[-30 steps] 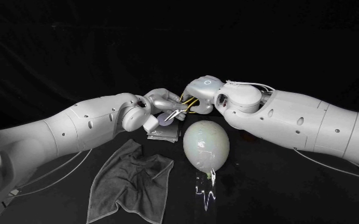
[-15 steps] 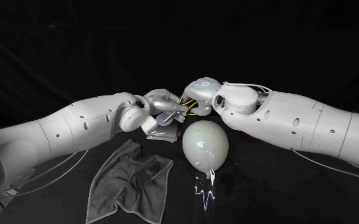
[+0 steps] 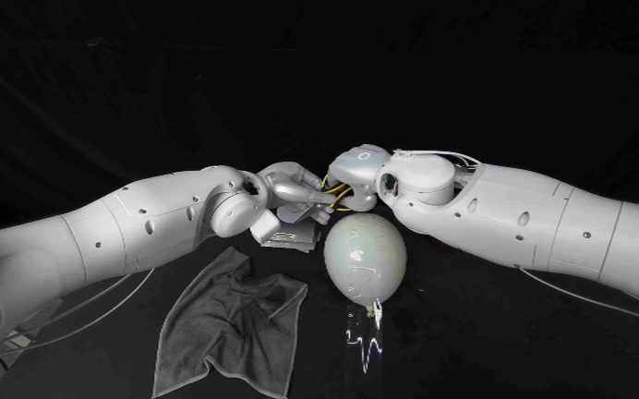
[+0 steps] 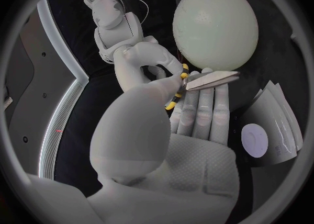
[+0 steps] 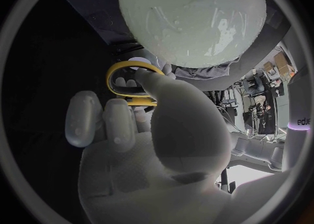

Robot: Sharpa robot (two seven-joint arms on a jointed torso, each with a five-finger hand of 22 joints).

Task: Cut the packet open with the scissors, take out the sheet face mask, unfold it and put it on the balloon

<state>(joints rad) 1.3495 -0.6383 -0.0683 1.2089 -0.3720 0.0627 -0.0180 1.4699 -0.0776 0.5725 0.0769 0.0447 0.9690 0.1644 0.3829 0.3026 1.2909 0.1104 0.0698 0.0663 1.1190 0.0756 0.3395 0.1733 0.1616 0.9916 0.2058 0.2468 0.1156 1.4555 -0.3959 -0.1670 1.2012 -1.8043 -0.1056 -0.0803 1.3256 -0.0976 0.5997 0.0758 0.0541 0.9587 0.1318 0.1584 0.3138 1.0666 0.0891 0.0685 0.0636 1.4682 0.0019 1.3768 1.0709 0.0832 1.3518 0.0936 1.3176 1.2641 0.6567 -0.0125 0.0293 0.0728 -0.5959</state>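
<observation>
Head view first: look just behind the balloon (image 3: 365, 253) at mid-tabletop (image 3: 466, 344). Grasps the scissors by the blade end in the left robot hand (image 3: 295, 193); grasps the same yellow-handled scissors (image 5: 137, 100) in the right robot hand (image 3: 357, 164), with a finger through one loop. Looks like passing or adjusting the scissors between the hands; cannot tell whether the packet is already slit. To do it well: hold the scissors steady until the other hand has them firmly, and keep the tips turned away from the balloon. Judge the sheet face mask as sealed inside the packet. Leave alone the flat grey pile (image 4: 275, 119) with a pale round mark, lying on the tabletop near the left robot hand, and the grey cloth (image 3: 234, 325).
</observation>
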